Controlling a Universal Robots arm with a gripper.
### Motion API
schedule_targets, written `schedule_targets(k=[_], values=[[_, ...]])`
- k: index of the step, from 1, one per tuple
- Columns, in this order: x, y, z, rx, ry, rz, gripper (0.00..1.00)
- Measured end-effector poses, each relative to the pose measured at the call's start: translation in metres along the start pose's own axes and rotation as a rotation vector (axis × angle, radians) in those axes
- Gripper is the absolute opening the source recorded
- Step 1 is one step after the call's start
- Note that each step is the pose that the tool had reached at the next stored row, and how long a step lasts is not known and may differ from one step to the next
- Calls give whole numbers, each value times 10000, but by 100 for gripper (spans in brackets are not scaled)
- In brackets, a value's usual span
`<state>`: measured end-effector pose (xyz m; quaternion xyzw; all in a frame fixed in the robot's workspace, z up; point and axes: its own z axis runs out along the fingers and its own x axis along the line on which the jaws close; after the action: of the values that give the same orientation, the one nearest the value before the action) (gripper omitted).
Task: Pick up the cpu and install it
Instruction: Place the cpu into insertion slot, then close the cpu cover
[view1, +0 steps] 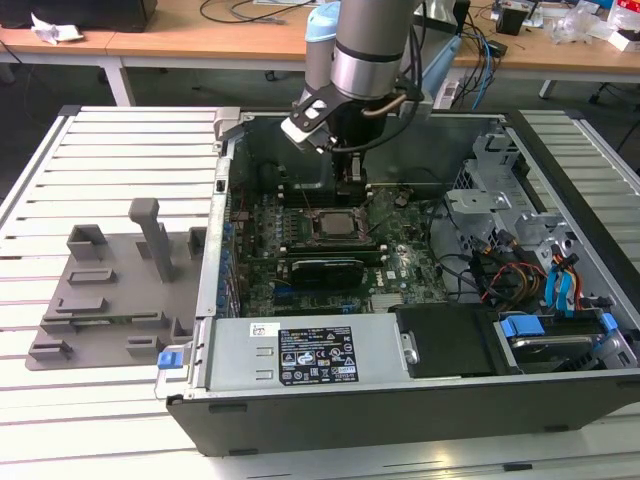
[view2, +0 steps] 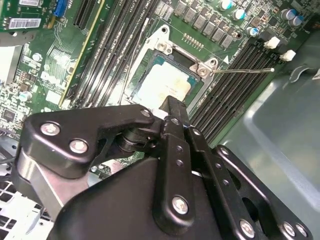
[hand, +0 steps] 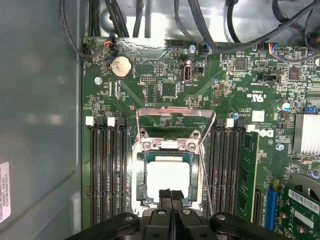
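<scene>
Pale metal cpu (hand: 167, 172), matt black end effector (hand: 171, 194)

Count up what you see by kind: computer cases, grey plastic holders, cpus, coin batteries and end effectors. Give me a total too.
computer case: 1
grey plastic holder: 1
cpu: 1
coin battery: 1
end effector: 1
Total: 5

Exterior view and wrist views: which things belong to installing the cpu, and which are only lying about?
Job in hand:
cpu, lying in the socket frame
gripper, shut, at the cpu's edge

Lying about:
memory slots
coin battery
graphics card
grey fixture
</scene>
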<state>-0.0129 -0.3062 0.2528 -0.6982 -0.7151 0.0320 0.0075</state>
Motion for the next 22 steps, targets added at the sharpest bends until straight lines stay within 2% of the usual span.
schedule_targets(k=[7, 10, 22], values=[[-7, -12, -219, 1, -1, 0, 11], [-12, -20, -354, 0, 0, 0, 11], [-12, -20, -369, 0, 0, 0, 11]])
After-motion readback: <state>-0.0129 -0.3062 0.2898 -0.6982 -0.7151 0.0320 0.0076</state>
